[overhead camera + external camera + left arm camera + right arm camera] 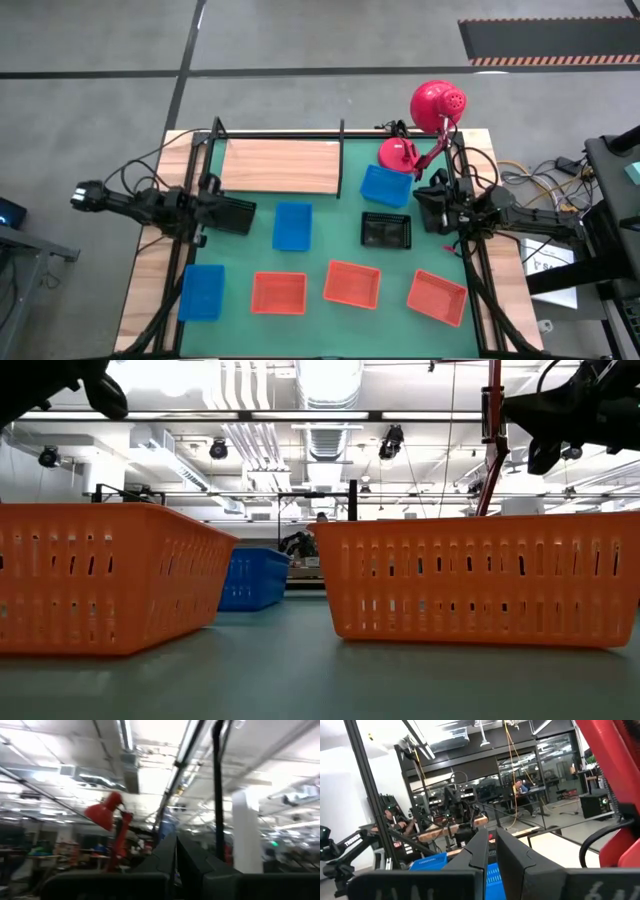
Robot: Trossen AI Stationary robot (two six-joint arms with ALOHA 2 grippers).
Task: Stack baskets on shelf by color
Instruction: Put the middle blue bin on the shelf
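On the green mat in the high view lie three blue baskets [292,225] [201,292] [386,186], three orange-red baskets [279,292] [352,283] [437,297] and a black basket [386,230]. The blue basket by the lamp also shows in the right wrist view [427,864]. The shelf [280,165] is bare wood at the far left. My left gripper [175,855] is shut; in the high view it is raised at the mat's left edge. My right gripper [491,847] is shut, raised at the mat's right edge [432,196], beside the far blue basket. My left gripper stands left of the middle blue basket in the high view. The left wrist view shows no basket between the fingers.
A red desk lamp [437,105] stands at the far right, its round base [398,153] overlapping the far blue basket. Black posts [342,140] frame the shelf. In the low view two orange-red baskets [100,575] [480,575] fill the foreground. Cables lie by the right edge.
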